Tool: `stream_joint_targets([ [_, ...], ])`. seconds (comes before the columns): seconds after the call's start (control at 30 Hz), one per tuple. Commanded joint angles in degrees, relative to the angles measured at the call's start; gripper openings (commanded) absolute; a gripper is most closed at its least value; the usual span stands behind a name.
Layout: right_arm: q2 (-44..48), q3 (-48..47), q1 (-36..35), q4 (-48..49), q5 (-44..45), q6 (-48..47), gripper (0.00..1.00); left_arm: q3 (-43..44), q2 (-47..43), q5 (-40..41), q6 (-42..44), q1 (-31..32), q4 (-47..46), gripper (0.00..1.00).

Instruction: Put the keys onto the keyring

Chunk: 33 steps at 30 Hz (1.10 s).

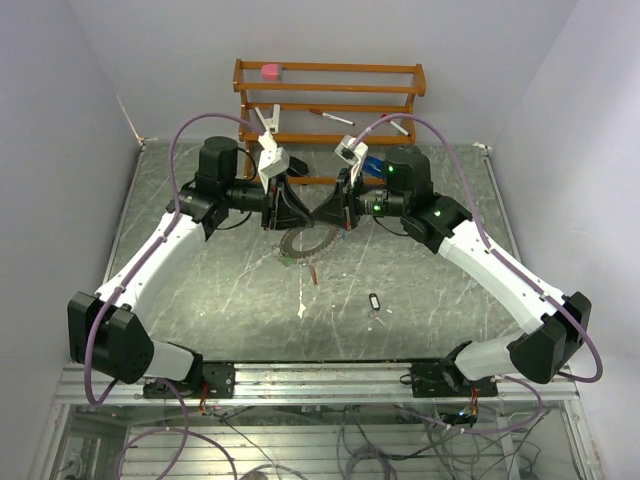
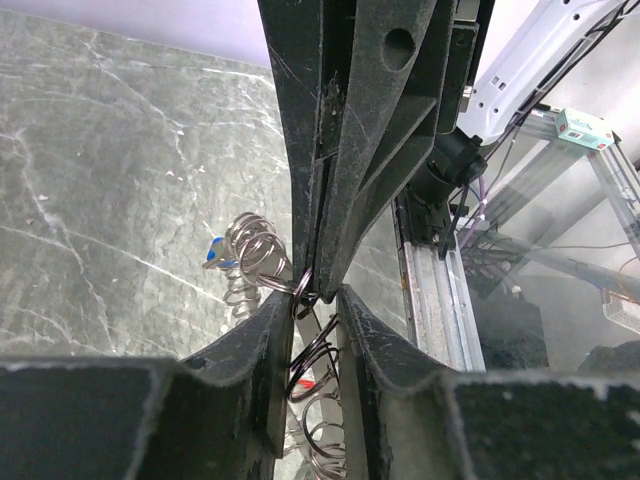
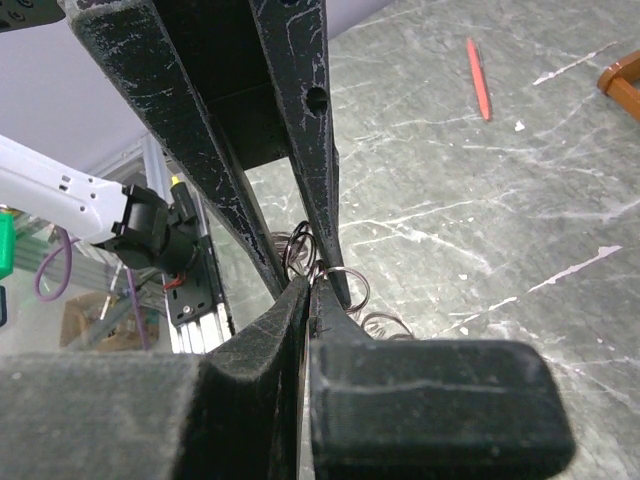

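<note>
The keyring (image 1: 305,243), a thin grey ring fringed with wire loops, hangs above the table between my two grippers. My left gripper (image 1: 308,218) is closing on its rim; in the left wrist view (image 2: 315,310) wire loops (image 2: 250,250) sit between the fingers, and a blue-tagged key (image 2: 215,250) hangs on the ring. My right gripper (image 1: 320,214) meets it tip to tip. In the right wrist view (image 3: 312,285) it is shut on a thin metal wire with a small ring at the tips; keyring loops (image 3: 385,322) lie beyond. A black-tagged key (image 1: 375,300) lies on the table.
A small red-tagged piece (image 1: 312,272) hangs from the ring. A wooden rack (image 1: 330,90) with pens and a pink item stands at the back. A red pen (image 3: 478,78) lies on the marble. Walls close both sides.
</note>
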<state>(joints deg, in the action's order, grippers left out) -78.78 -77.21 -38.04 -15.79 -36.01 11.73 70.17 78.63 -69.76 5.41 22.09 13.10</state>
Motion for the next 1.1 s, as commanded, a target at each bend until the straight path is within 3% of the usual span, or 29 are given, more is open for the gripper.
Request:
stream_joint_targets([
  [0.0,2.4,0.2,0.0,3.0,-0.5,0.3,0.00,1.0,0.3,0.0,2.8,1.1,1.3,0.30],
  [0.17,2.8,0.2,0.0,2.9,-0.1,0.2,0.00,1.9,0.4,0.6,5.5,1.5,4.2,0.29],
  [0.4,3.0,0.0,0.0,2.9,0.0,0.5,0.00,3.5,0.5,2.0,10.9,1.9,9.3,0.17],
  [0.7,3.1,0.2,0.1,3.7,-0.7,0.9,0.00,6.0,0.0,6.0,22.2,2.5,19.4,0.18],
  [1.07,5.6,2.5,0.0,7.4,-0.7,1.0,0.00,3.6,0.5,0.8,14.1,2.5,12.4,0.21],
])
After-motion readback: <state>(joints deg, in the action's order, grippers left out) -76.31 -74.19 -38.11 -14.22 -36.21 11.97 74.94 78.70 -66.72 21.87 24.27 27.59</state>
